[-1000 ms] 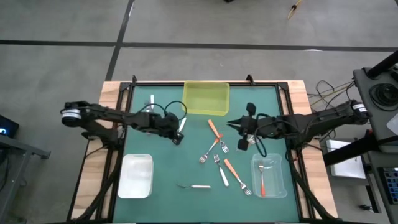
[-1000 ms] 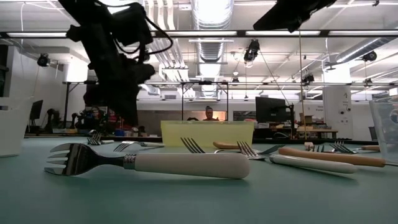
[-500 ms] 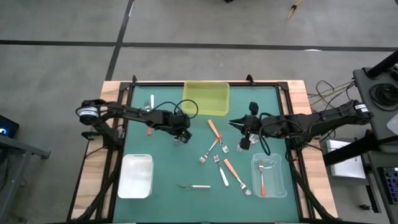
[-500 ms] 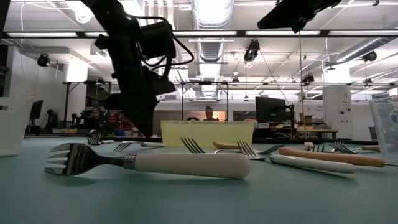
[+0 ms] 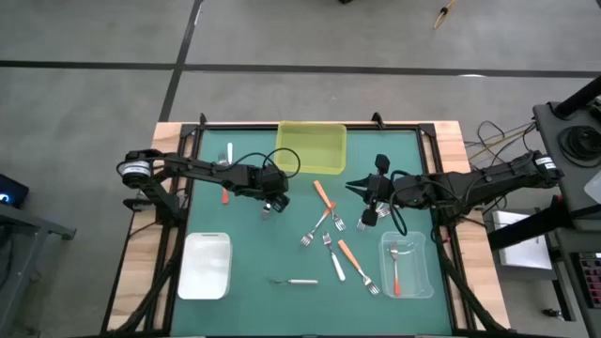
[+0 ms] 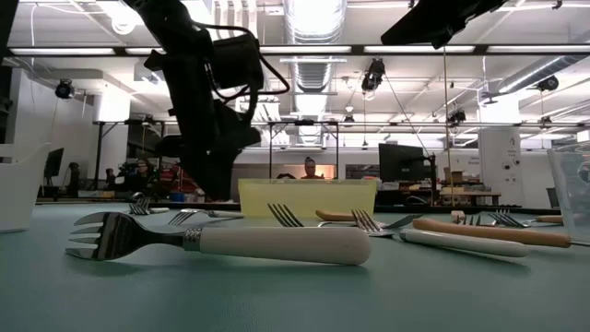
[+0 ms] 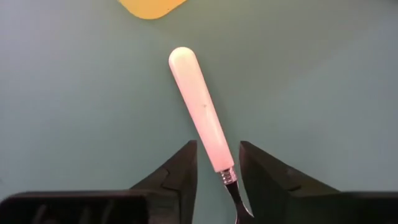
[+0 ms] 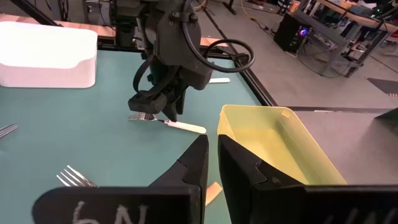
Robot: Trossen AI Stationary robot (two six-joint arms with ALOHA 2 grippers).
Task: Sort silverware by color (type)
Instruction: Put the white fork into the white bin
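Note:
My left gripper (image 7: 217,147) stands open, pointing down, over a white-handled fork (image 7: 202,109) that lies flat on the green mat left of the middle (image 8: 177,126). One finger stands on each side of the fork where handle meets metal, with a gap on both sides. My right gripper (image 8: 212,168) hangs shut and empty above the mat's right half (image 5: 352,186). Several more forks with orange and white handles (image 5: 331,235) lie around the mat's centre. Another white-handled fork (image 6: 267,244) lies near the front edge.
A yellow bin (image 5: 311,147) stands at the far edge. A white bin (image 5: 206,266) is at near left. The clear bin (image 5: 413,249) at near right holds an orange fork (image 5: 398,272). A white fork (image 5: 229,152) and a red-orange one (image 5: 225,195) lie at far left.
My left arm has reached toward the table's right edge and sunk a little, then kept nearly still over the white-handled fork. My right arm has not moved.

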